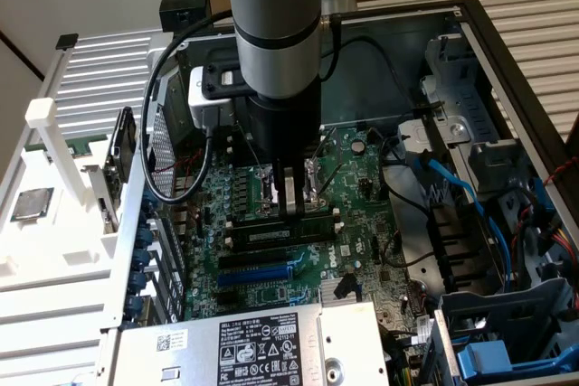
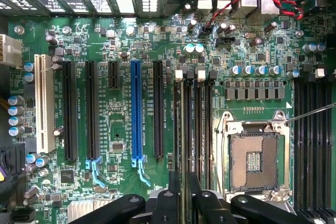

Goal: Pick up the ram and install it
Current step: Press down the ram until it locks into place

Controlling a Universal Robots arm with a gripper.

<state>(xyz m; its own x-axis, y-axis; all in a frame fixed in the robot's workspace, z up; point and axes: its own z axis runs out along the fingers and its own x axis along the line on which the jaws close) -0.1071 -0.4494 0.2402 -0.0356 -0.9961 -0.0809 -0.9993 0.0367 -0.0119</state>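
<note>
The ram (image 1: 262, 233) is a long dark stick with a pale label. It lies along a memory slot on the green motherboard (image 1: 271, 282), just below the empty processor socket (image 2: 255, 156). My gripper (image 1: 291, 207) comes straight down into the open case and is shut on the ram's middle. In the wrist view the ram (image 2: 181, 129) shows edge-on between two black fingers (image 2: 169, 203), lined up with the slots that have white end clips (image 2: 178, 73). Whether the ram is fully seated in the slot I cannot tell.
A silver processor chip (image 1: 32, 203) rests on the white rack at the exterior view's left. The power supply (image 1: 262, 345) sits at the front, with blue cables (image 1: 461, 196) and drive cages at the exterior view's right. A blue expansion slot (image 2: 136, 114) and a case fan (image 1: 122, 160) are close by.
</note>
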